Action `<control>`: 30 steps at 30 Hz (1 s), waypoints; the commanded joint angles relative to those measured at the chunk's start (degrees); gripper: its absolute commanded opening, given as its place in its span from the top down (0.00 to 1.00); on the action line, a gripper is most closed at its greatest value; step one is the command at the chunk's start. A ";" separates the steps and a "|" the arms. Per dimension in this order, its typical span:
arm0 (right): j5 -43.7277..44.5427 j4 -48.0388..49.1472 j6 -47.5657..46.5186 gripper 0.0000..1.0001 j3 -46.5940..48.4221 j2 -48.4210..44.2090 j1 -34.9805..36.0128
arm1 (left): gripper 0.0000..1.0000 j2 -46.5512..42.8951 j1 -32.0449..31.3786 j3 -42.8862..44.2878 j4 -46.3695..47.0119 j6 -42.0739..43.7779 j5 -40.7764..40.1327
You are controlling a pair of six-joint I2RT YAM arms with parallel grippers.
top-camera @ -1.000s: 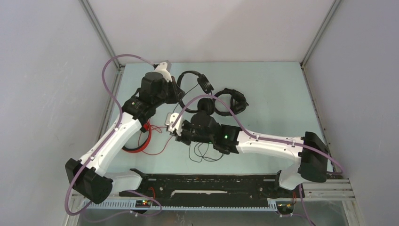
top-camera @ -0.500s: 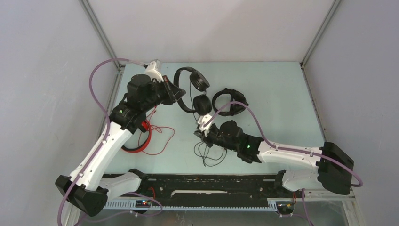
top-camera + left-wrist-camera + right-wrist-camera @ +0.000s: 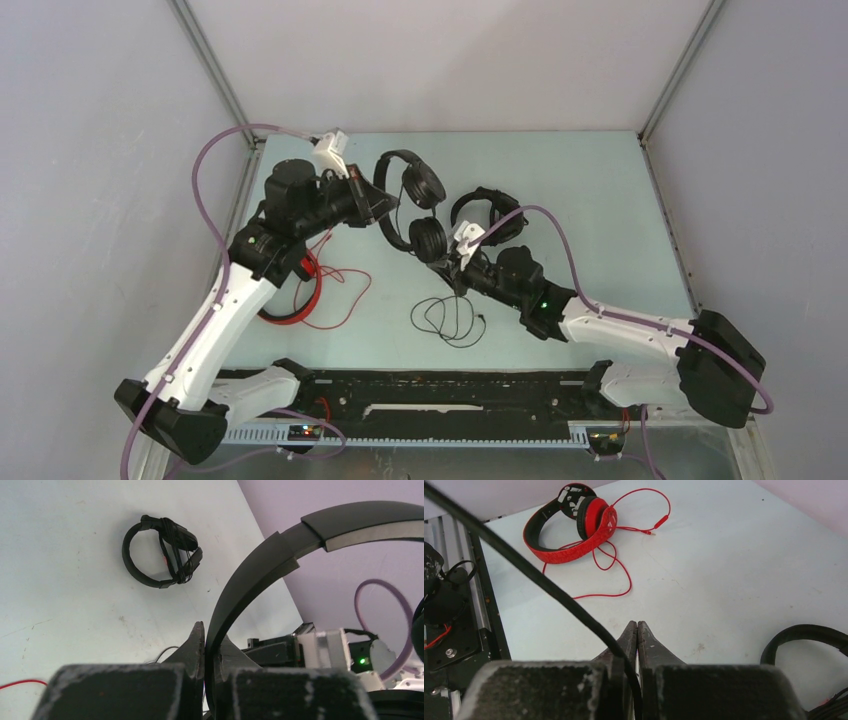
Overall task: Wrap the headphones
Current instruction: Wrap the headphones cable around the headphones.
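My left gripper [image 3: 386,206] is shut on the band of the slim black headphones [image 3: 412,208] and holds them tilted up off the table. In the left wrist view the band [image 3: 260,565] arcs out from between the fingers of the left gripper [image 3: 210,636]. My right gripper [image 3: 454,270] is shut on this headset's thin black cable [image 3: 549,587], just below the lower cup; the right wrist view shows the right gripper [image 3: 637,628] closed on it. The rest of the cable lies in loose loops [image 3: 448,320]. The bulkier black headphones [image 3: 488,215] lie with cable wound round them. The red headphones [image 3: 574,530] lie unwrapped.
The red headset [image 3: 298,298] and its red cable [image 3: 345,285] lie under my left arm near the left wall. The bulkier black headset [image 3: 162,550] lies just behind my right gripper. Walls close the table at the back and both sides.
My right gripper has travelled right and back with the black cable, from beside the red headset to just below the slim headset's lower cup. My left gripper has shifted slightly, still holding the band.
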 commanded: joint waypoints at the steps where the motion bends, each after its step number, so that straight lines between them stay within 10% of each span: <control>1: -2.25 4.19 1.46 1.00 -0.02 -3.33 -1.68 | 1.00 -1.20 0.16 1.58 -3.28 4.83 0.05; 14: -2.04 -6.57 7.38 0.66 -0.02 -9.57 -3.64 | 1.00 -0.31 0.07 2.60 -11.05 15.03 -3.95; 20: -3.27 -9.89 6.52 0.68 -0.02 -11.08 -3.64 | 1.00 0.00 0.07 4.32 -13.11 15.44 -10.80; 30: -5.47 -24.71 7.44 0.34 8.43 -21.23 -3.60 | 1.00 3.66 0.07 5.66 -18.82 21.34 -20.67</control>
